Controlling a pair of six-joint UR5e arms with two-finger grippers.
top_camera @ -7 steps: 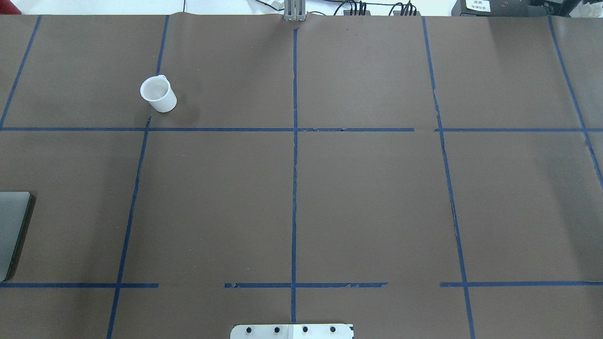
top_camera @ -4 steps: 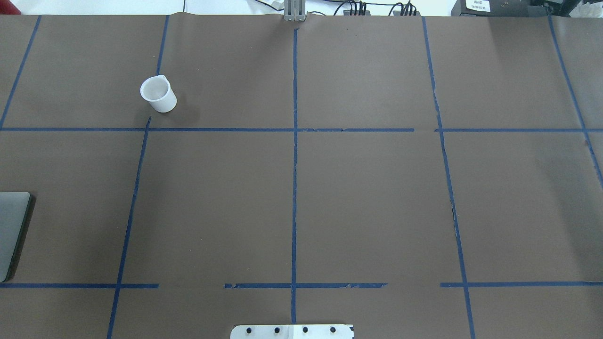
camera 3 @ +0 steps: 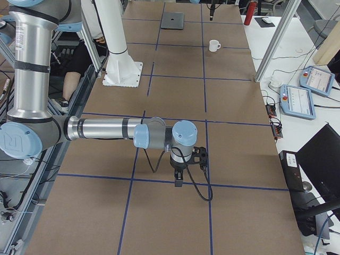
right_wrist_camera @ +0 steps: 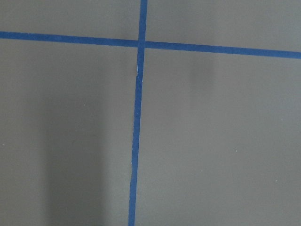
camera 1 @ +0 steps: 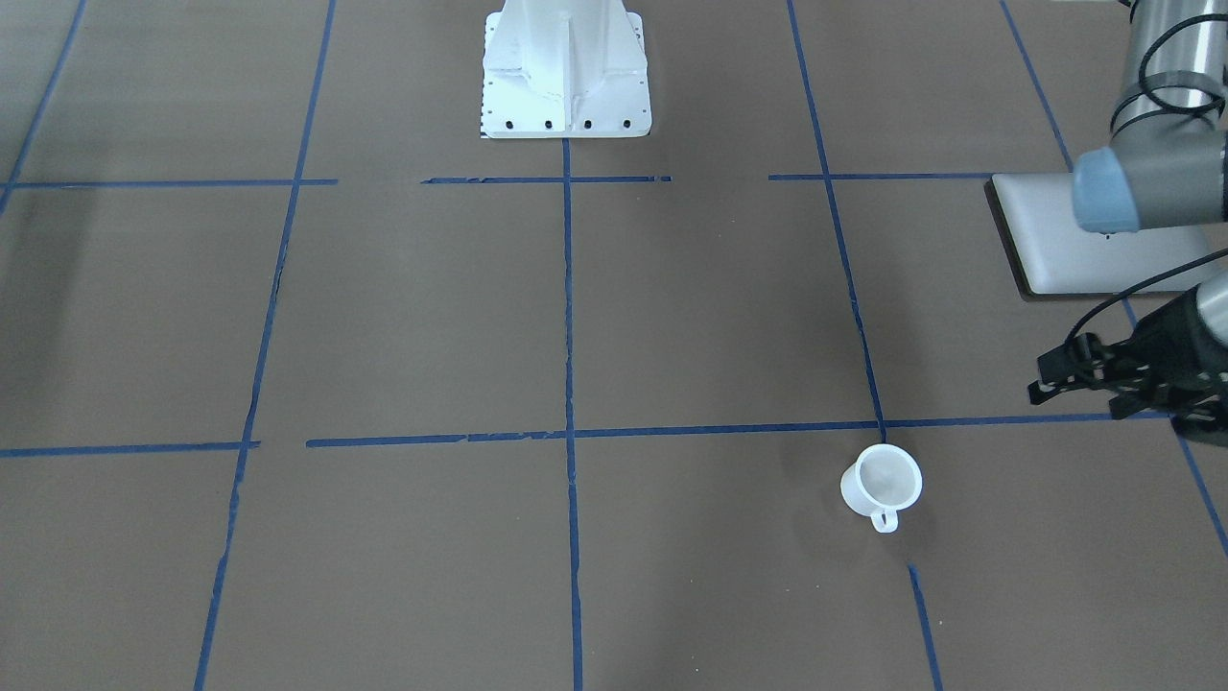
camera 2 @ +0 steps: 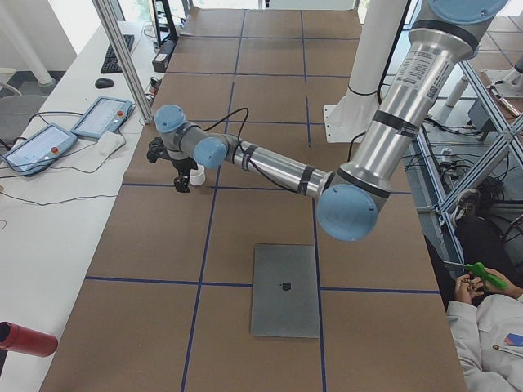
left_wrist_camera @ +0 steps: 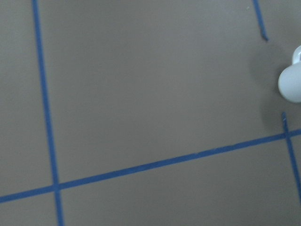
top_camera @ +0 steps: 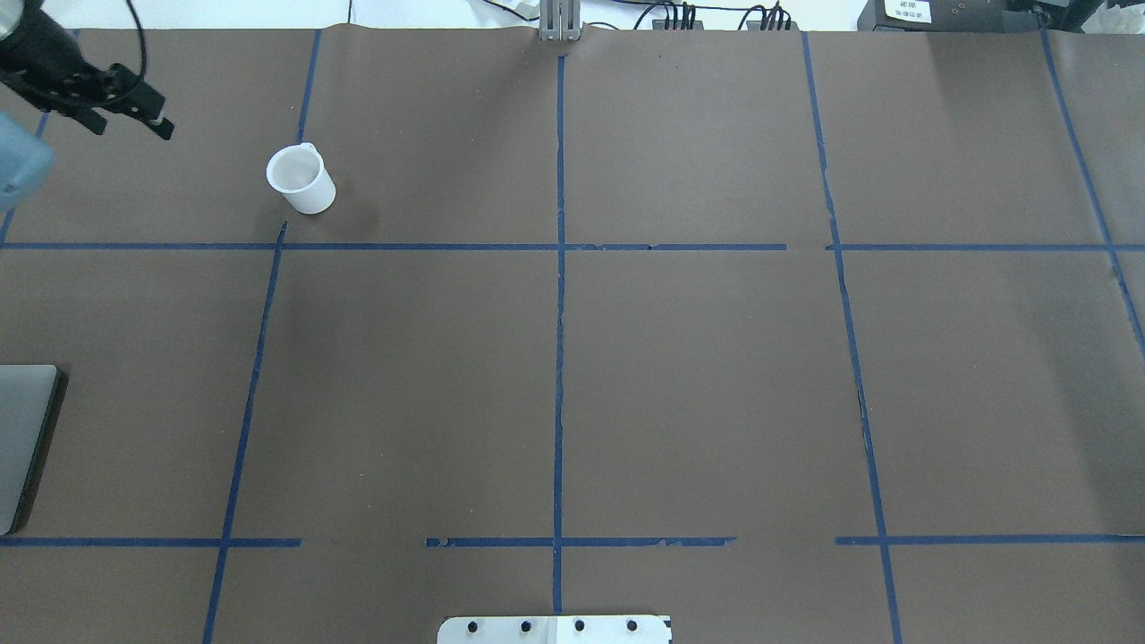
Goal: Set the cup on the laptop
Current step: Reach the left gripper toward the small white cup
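The small white cup (top_camera: 302, 182) stands upright on the brown table, its handle toward the far side; it also shows in the front view (camera 1: 883, 483) and at the right edge of the left wrist view (left_wrist_camera: 291, 82). The silver-grey laptop (camera 2: 284, 290) lies closed and flat at the table's left end (top_camera: 18, 438), partly under the left arm in the front view (camera 1: 1055, 250). My left gripper (top_camera: 130, 125) hovers left of the cup, apart from it, open and empty. My right gripper (camera 3: 178, 180) shows only in the exterior right view, far from the cup; it is open and empty.
The white robot pedestal (camera 1: 564, 67) stands at the near-middle table edge. Blue tape lines (top_camera: 559, 358) divide the table into squares. A side desk with teach pendants (camera 2: 102, 117) and a metal post (camera 2: 122, 57) runs along the far edge. A red cylinder (camera 2: 24, 339) lies there.
My left arm and gripper have come into the overhead view at the upper left, toward the cup. The cup and laptop have not moved.
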